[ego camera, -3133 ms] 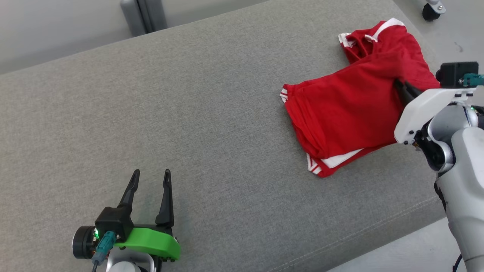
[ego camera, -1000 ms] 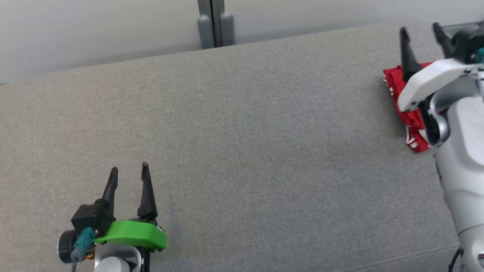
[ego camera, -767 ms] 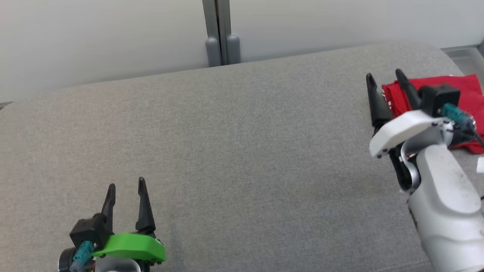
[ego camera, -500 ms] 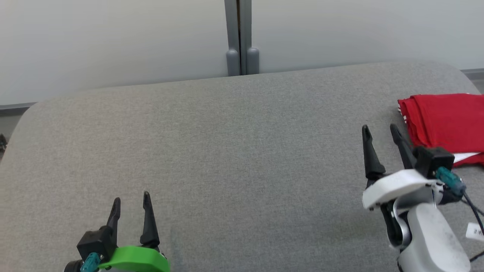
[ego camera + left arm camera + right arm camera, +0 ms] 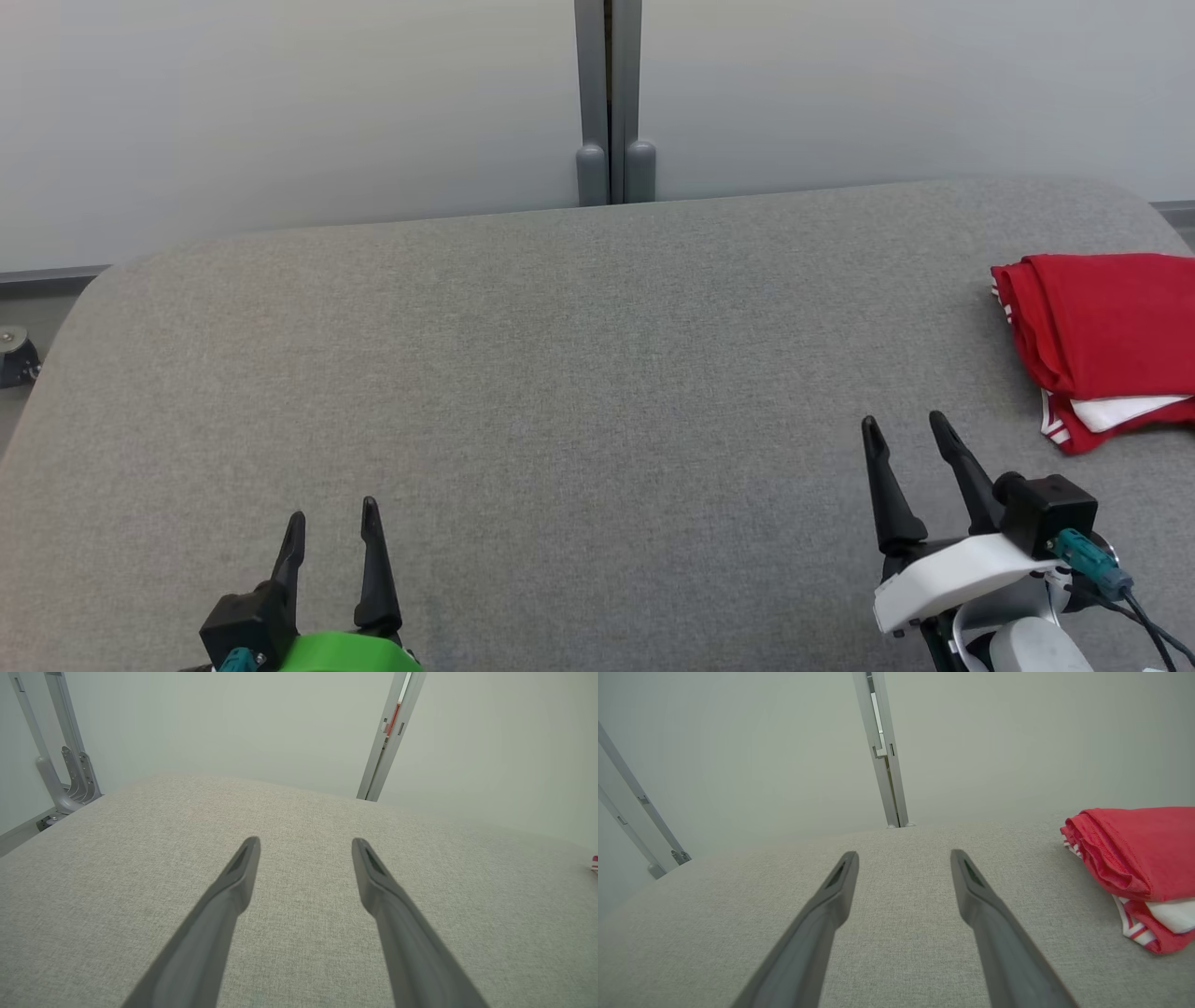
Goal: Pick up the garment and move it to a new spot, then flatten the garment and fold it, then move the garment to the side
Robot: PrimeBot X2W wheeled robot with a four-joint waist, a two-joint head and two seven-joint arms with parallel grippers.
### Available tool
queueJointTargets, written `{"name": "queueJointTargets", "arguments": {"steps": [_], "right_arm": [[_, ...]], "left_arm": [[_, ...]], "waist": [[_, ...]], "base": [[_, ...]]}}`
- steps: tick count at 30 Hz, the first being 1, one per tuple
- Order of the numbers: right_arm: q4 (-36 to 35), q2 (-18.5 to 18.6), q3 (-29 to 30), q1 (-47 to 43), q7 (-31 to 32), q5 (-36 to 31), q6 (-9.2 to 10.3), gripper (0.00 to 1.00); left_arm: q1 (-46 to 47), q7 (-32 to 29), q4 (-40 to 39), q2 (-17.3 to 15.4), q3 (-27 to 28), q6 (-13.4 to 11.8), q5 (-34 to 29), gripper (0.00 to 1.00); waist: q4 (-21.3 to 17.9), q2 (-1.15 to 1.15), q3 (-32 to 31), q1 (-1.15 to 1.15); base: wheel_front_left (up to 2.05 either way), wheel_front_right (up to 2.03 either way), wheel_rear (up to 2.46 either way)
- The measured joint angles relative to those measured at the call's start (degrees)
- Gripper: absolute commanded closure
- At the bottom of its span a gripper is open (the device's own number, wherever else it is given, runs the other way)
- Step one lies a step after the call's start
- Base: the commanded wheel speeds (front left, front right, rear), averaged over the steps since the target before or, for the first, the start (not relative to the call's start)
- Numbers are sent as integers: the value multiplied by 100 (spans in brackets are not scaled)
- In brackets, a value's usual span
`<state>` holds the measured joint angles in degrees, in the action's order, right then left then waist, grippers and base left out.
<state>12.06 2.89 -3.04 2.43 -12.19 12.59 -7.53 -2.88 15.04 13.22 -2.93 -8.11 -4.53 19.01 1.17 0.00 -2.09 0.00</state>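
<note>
Left gripper (image 5: pixel 333 513): jaws spread, over the grey fabric surface (image 5: pixel 560 373). Right gripper (image 5: pixel 904 425): jaws spread too. Folded red garment (image 5: pixel 1106 322), white trim, lies on that surface beyond and right of the right jaws, apart from them.

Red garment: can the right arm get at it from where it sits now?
Probably yes: the red garment lies ahead and right of the open right gripper, with bare grey cushion between them.
</note>
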Motion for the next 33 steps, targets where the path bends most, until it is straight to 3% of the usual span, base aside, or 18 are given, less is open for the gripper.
{"name": "queueJointTargets", "arguments": {"steps": [25,26,33], "right_arm": [[68,-2,-136,-70,59,79,0,0],[90,-4,-141,-75,74,86,0,100],[285,-25,-127,-225,137,389,0,100]], "left_arm": [[-2,0,151,4,-93,-75,-30,0],[-5,-1,186,4,-101,-75,-10,100],[-63,-114,386,11,-83,-43,272,100]], "waist": [[-23,0,26,0],[-20,0,25,0],[-22,0,30,0]], "base": [[0,0,0],[0,0,0],[0,0,0]]}}
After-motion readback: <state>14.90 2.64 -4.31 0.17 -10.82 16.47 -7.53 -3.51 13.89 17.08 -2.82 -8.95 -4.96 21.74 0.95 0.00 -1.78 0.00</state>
